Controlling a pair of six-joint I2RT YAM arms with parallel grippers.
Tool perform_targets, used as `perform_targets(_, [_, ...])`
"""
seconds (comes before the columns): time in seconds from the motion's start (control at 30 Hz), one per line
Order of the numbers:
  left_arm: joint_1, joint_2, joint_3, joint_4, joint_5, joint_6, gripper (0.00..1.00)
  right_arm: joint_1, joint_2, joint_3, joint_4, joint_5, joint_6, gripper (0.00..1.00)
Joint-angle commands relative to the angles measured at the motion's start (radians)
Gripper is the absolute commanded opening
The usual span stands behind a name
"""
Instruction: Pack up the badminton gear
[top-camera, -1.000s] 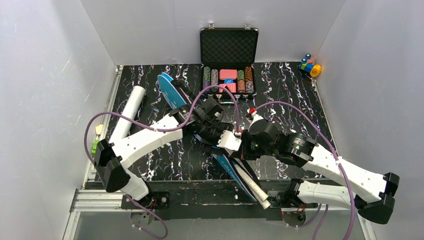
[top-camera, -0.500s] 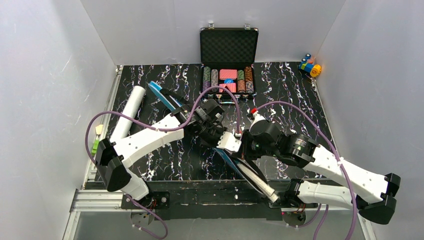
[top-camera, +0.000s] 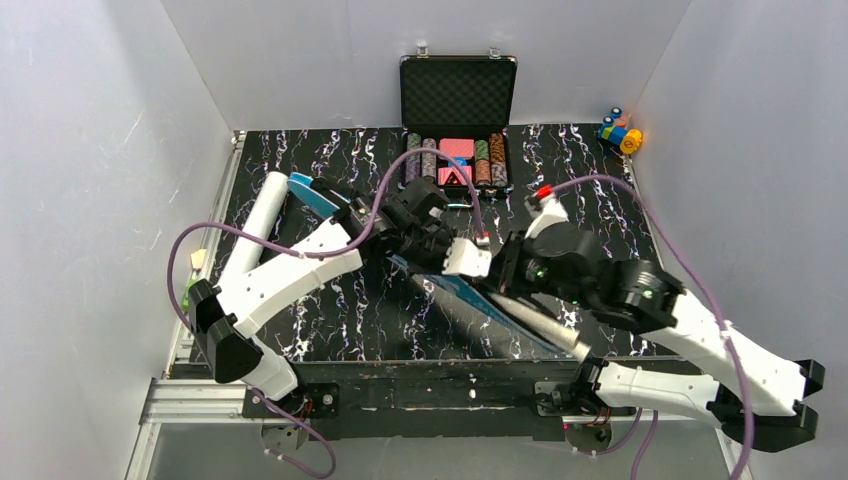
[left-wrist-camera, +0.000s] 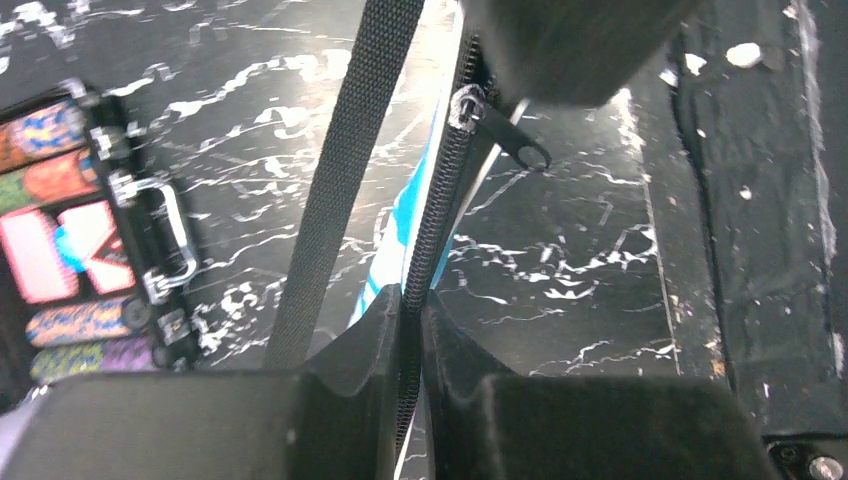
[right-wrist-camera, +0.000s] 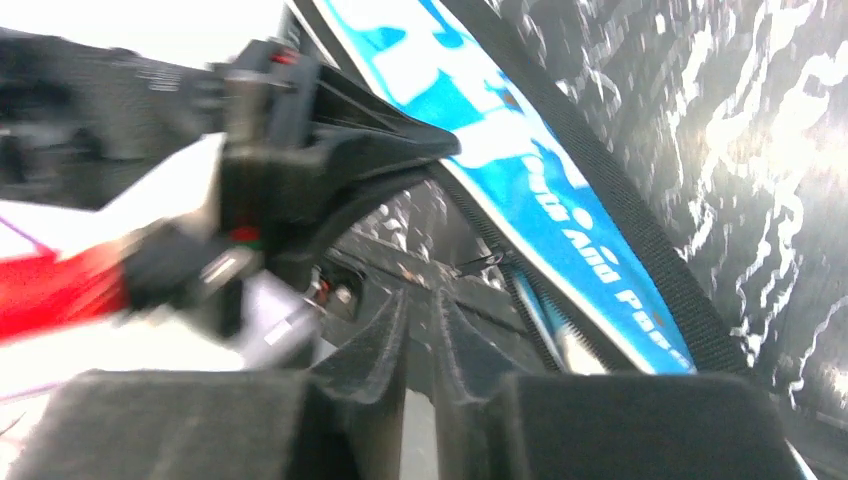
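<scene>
Blue bag (top-camera: 468, 291) lying diagonally, running from far-left corner toward near edge right of centre. Judging soft, light and floppy; likely sagging unless held at two points. Best gripping along zip seam or strap (left-wrist-camera: 345, 170), not slick printed panel.
White tube (top-camera: 258, 222) resting along left edge, apart from bag; looking rigid, light, prone to rolling.
Racket grip (top-camera: 548, 327) poking from bag's near end.
Left gripper (left-wrist-camera: 412, 300) pinching zip seam, fingers clamping it.
Right gripper (right-wrist-camera: 421, 318) fingers beside bag; pinching fabric or not, cannot tell.
Zip pull (left-wrist-camera: 520, 145) dangling free; small, fiddly.
</scene>
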Motion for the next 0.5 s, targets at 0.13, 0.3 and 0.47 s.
perform_targets(0.13, [0.11,-0.038,0.258,0.015,-0.101,-0.211,0.0,0.007,-0.078,0.323,-0.033,0.322,-0.113,0.47])
perform_targets(0.3, [0.165,-0.078,0.316,0.004,-0.101,-0.271,0.0,0.007,-0.099,0.453,-0.073,0.46,-0.176,0.53])
perform_targets(0.47, [0.175,-0.129,0.3,0.005,-0.119,-0.319,0.0,0.007,-0.146,0.466,-0.056,0.606,-0.22,0.25])
